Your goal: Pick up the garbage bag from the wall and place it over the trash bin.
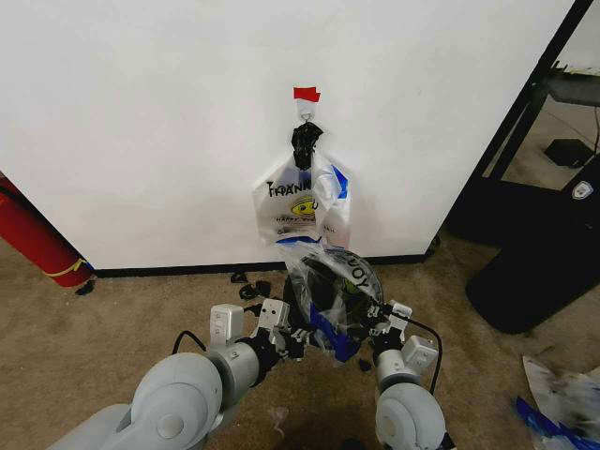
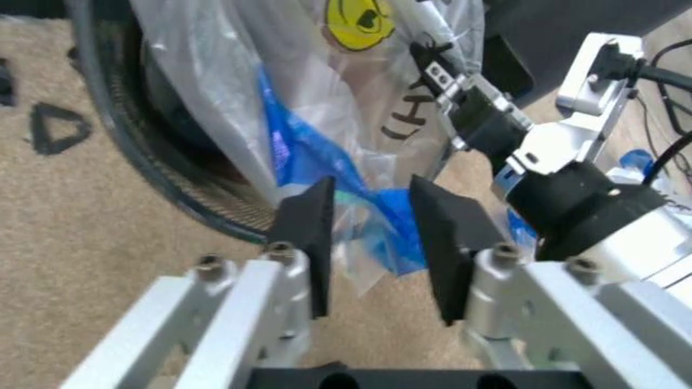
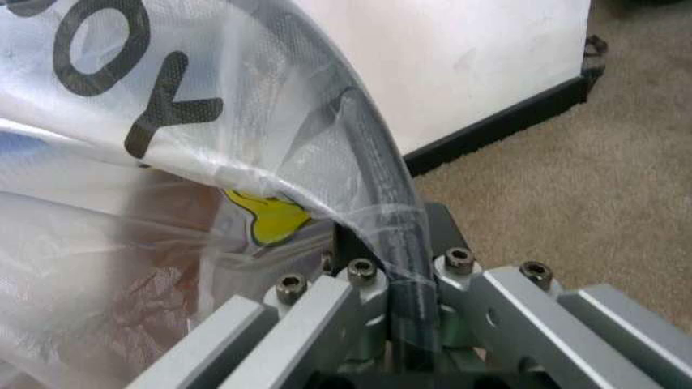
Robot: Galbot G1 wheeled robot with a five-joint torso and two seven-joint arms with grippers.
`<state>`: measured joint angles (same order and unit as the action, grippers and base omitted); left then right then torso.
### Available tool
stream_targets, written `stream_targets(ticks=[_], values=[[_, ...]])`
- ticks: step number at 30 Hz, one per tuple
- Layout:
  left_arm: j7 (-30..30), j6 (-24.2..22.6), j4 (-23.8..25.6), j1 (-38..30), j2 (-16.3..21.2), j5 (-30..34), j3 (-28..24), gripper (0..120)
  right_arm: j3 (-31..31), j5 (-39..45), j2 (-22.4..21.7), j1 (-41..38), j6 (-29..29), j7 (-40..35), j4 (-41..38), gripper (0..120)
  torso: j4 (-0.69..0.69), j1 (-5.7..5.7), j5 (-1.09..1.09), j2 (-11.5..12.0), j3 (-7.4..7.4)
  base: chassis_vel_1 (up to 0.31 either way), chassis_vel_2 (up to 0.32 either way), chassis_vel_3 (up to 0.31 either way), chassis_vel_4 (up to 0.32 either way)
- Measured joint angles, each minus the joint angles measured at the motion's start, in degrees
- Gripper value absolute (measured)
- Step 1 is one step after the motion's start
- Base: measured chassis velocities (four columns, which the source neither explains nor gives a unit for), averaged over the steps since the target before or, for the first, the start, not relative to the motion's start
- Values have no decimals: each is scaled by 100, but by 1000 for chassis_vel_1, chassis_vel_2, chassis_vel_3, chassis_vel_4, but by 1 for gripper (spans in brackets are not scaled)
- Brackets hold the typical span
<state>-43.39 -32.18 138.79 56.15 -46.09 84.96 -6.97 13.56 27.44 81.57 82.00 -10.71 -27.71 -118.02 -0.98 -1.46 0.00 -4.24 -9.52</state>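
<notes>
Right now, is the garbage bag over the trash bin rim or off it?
Over it on the right: the garbage bag drapes the trash bin rim there. Left side hangs loose.

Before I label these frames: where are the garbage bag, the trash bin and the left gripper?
garbage bag (image 1: 328, 281), head view, crinkled plastic over the bin.
trash bin (image 2: 162, 174), left wrist view, dark mesh wall.
left gripper (image 2: 373, 243), left wrist view, midway between its fingertips.

The trash bin (image 1: 309, 291) is largely hidden behind the garbage bag (image 1: 333, 281) draped over it; its base cannot be seen in the head view. In the right wrist view the right gripper (image 3: 395, 275) has its fingertips covered by bag film and bin rim (image 3: 378, 186), and the bag's lettering runs off the frame edge. In the left wrist view the bin's mesh wall (image 2: 162, 162) is cut by the frame edge. The hook on the wall (image 1: 141, 112) is too small to make out.
</notes>
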Motion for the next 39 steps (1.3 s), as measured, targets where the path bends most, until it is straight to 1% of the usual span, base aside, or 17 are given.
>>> stream_targets(ticks=[2, 3, 4, 7, 10, 11, 13, 15, 17, 19, 26, 27, 31, 32, 34, 35, 39], values=[[18, 24, -103, -95, -88, -95, -157, 43, 0, -7, -2, 18, -3, 7, 0, 0, -1, 0, 0, 0, 0, 0, 0, 0, 0], [18, 24, -103, -95, -88, -95, -157, 43, 0, -7, -2, 18, -3, 7, 0, 0, -1, 0, 0, 0, 0, 0, 0, 0, 0], [37, 35, -159, -143, -116, -199, -264, 46, 1, -12, -2, 30, -3, 12, 0, 0, -1, 0, 0, 0, 0, 0, 0, 0, 0], [58, 33, -253, -225, -173, -323, -445, 58, 9, -23, -1, 48, -3, 20, 0, 0, -1, 0, 0, 0, 0, 0, 0, 0, 0], [58, -28, -408, -297, -241, -509, -661, 74, 9, -24, 2, 50, -3, 25, 0, 0, 0, 0, 0, 0, 0, 0, 0, 0, 0], [58, -28, -408, -297, -241, -509, -661, 74, 9, -24, 2, 50, -3, 25, 0, 0, 0, 0, 0, 0, 0, 0, 0, 0, 0], [58, -55, -503, -324, -254, -682, -796, 79, 7, -24, 2, 51, -3, 28, -1, 0, 0, 0, 0, 0, 0, 0, 0, 0, 0], [58, -65, -566, -339, -255, -785, -865, 73, 6, -20, 2, 48, -2, 29, -3, 0, 0, 0, 0, 0, 0, 0, 0, 0, 0], [57, -67, -608, -348, -257, -842, -892, 63, 6, -18, 3, 47, -1, 33, -3, 0, 0, 0, 0, 0, 0, 0, 0, 0, 0], [56, -67, -618, -349, -262, -859, -895, 61, 5, -18, 3, 47, -1, 34, -3, 0, 0, 0, 0, 0, 0, 0, 0, 0, 0], [46, -49, -671, -279, -250, -1020, -901, 31, -7, 32, 8, 9, 1, 36, -3, 0, 0, 0, 0, 0, 0, 0, 0, 0, 0], [46, -49, -671, -279, -250, -1020, -901, 31, -7, 32, 8, 9, 1, 36, -3, 0, 0, 0, 0, 0, 0, 0, 0, 0, 0], [37, 1, -719, -236, -243, -1120, -908, 15, -4, 74, 7, 12, 1, 36, -20, 0, 0, 0, 0, 0, 0, 0, 0, 0, 0], [37, 1, -719, -236, -243, -1120, -908, 15, -4, 74, 7, 12, 1, 36, -20, 0, 0, 0, 0, 0, 0, 0, 0, 0, 0], [36, 27, -754, -229, -247, -1163, -929, 4, 2, 85, 10, 29, 1, 36, -53, 0, 0, 0, 0, 0, 0, 0, 0, 0, 0], [36, 31, -764, -229, -252, -1175, -941, 1, 6, 88, 13, 38, 1, 36, -68, 0, 0, 0, 0, 0, 0, 0, 0, 0, 0], [36, 36, -783, -225, -264, -1220, -955, 0, 15, 101, 15, 59, 1, 36, -105, 0, -1, 0, 0, 0, 0, 0, 0, 0, 0]])
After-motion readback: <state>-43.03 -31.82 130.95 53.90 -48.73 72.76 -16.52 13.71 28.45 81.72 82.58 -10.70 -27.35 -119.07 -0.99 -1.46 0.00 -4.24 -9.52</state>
